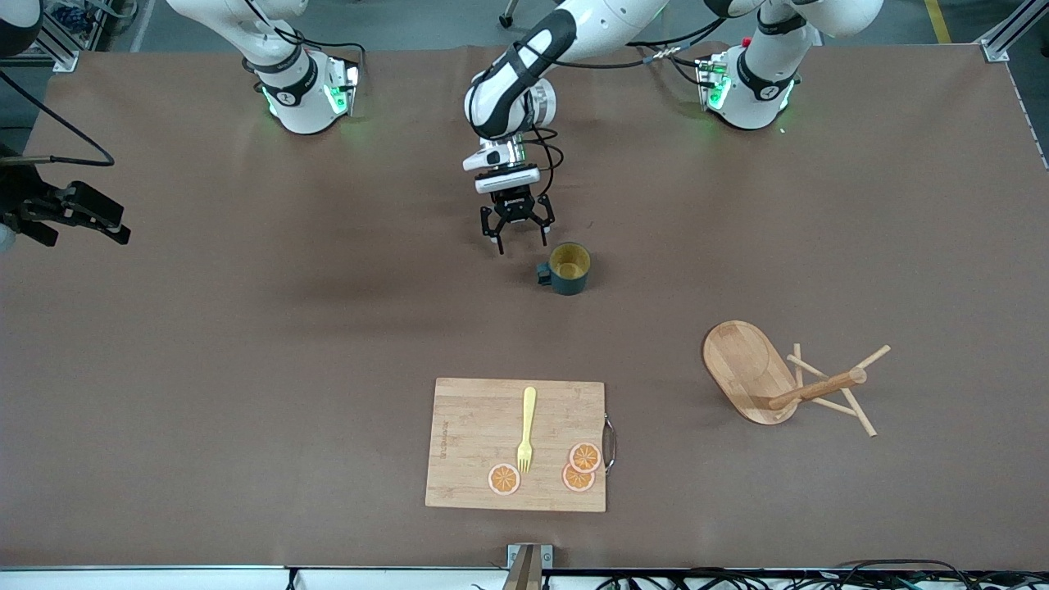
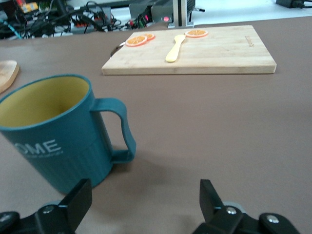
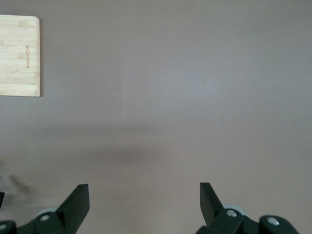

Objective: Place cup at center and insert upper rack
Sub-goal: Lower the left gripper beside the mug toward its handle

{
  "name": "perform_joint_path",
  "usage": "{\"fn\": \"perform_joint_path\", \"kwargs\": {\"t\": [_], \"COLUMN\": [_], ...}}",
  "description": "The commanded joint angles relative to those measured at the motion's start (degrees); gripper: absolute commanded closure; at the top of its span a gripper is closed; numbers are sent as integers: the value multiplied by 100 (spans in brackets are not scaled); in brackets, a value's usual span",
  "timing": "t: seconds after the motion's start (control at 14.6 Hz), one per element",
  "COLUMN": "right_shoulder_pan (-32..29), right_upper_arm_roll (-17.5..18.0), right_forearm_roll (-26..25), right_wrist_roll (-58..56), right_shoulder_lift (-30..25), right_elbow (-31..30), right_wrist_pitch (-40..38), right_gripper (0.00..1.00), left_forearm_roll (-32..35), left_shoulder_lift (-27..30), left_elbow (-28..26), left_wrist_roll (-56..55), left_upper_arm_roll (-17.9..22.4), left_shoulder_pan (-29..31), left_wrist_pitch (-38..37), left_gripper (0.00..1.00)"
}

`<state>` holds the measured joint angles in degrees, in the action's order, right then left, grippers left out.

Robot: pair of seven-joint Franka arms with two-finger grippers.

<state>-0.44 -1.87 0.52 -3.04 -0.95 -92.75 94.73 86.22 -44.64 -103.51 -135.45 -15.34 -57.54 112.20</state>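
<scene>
The cup, dark teal with a yellow inside, stands upright near the middle of the table, its handle toward the right arm's end. My left gripper hangs low beside it and stands open. In the left wrist view the cup sits just off one finger, and nothing lies between the fingers of the left gripper. The upper rack, a wooden mug tree, stands upright toward the left arm's end, nearer the front camera. My right gripper waits open at the right arm's end, over bare table.
A wooden cutting board lies nearer the front camera than the cup. It carries a yellow fork and three orange slices. The board also shows in both wrist views. Both arm bases stand along the table's back edge.
</scene>
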Motion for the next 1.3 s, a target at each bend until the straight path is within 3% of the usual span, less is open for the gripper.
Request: {"fn": "perform_joint_path", "kwargs": {"t": [0.0,0.34,1.24], "right_shoulder_pan": [18,0,27], "right_upper_arm_roll": [2,2,-6], "right_forearm_roll": [-35,-35,-17], "right_wrist_roll": [-22,-22,-4], "right_shoulder_lift": [-133,-133,-98], "right_elbow": [-155,-155,-155], "right_wrist_pitch": [99,72,72], "right_gripper": [0,0,0], "left_forearm_roll": [238,404,616], "left_shoulder_lift": [-202,-466,-519], "left_elbow": [269,621,745], "left_wrist_roll": [-52,-43,-25], "left_upper_arm_roll": [14,128,269], "left_shoulder_pan": [-11,-11,50], "left_wrist_pitch": [-172,-172,-146], "left_gripper": [2,4,7]}}
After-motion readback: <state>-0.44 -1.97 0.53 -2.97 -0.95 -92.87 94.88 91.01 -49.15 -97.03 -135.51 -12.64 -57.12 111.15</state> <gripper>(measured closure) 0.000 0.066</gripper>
